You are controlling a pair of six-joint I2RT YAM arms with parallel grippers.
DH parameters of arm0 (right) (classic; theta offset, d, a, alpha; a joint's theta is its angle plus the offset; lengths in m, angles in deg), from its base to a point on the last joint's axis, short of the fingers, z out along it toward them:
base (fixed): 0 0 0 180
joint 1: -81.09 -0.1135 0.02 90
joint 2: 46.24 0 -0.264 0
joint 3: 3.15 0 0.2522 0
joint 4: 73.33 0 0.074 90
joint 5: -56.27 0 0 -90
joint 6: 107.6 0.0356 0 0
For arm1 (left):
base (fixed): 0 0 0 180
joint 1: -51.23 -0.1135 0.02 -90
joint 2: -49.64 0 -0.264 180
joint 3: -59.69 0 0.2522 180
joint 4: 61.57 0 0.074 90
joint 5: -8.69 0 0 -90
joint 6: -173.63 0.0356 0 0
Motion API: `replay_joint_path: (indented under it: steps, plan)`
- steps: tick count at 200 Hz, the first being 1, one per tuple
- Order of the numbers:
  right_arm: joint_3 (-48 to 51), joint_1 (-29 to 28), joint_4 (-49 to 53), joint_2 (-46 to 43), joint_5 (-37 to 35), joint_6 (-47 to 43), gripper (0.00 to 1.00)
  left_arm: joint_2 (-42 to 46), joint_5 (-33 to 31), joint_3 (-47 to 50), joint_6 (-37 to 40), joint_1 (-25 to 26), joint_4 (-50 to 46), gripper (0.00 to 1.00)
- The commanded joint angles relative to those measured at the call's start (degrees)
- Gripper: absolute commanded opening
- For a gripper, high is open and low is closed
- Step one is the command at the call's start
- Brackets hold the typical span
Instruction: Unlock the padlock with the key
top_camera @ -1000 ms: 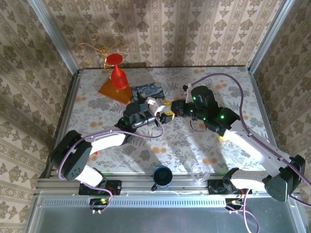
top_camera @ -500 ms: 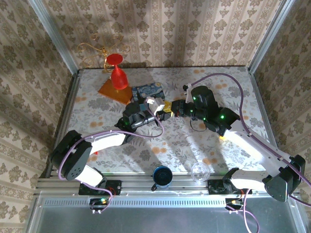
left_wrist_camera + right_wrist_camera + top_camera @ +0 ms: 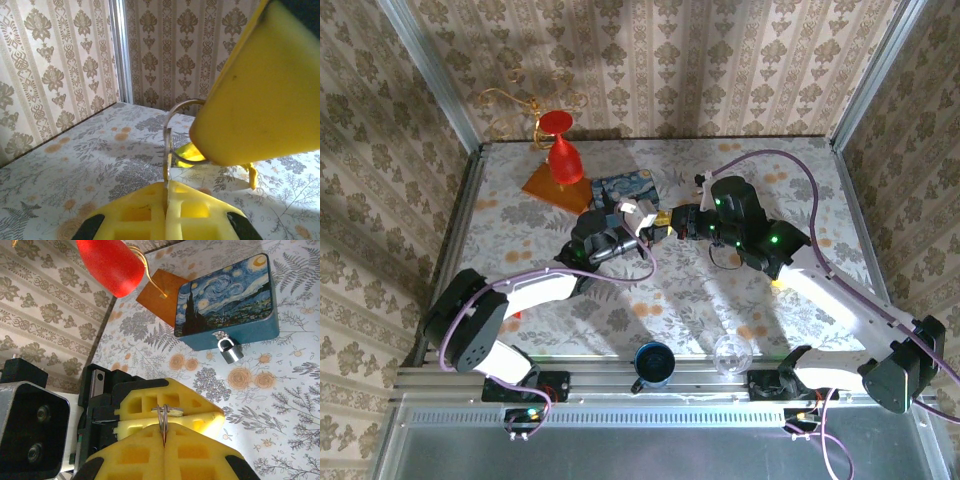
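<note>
Padlock (image 3: 229,351) hangs by its shackle off the front wall of the blue tin (image 3: 225,295), body resting against the wall and down onto the table (image 3: 280,405). Tin sits toward the far side, left of centre (image 3: 625,188), beside an orange mat (image 3: 552,187) and a red glass (image 3: 563,152). Both arms meet nose to nose just in front of the tin. Left gripper (image 3: 650,224) and right gripper (image 3: 672,219) nearly touch, lifted off the cloth. Left wrist view: left gripper (image 3: 166,192) has its yellow pads pressed together, with a thin metal key ring (image 3: 172,117) rising edge-on out of the seam between them and curving into the right finger (image 3: 260,85) above. Right wrist view: right gripper (image 3: 164,440) also pressed together, the ring (image 3: 162,422) pinched in its seam, and the left gripper (image 3: 170,407) directly ahead, closed on the far side of the same ring. Key itself cannot be made out apart from the ring. Padlock well apart from both grippers, beyond and to their right in that view. Near edge holds a blue cup (image 3: 653,362) and a clear glass (image 3: 730,352).
</note>
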Motion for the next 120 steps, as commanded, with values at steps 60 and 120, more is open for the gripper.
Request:
replay_joint_path:
  steps: [60,120]
  plan:
    - [-0.7,0.8,4.5,-7.2,-2.0,-13.5,0.28,12.6,7.9,-12.8,21.1,-4.9,-54.6,0.0]
    - [3.7,0.8,-3.4,-10.0,18.7,-25.7,0.48,14.0,10.6,-28.3,38.3,-5.2,-87.6,0.0]
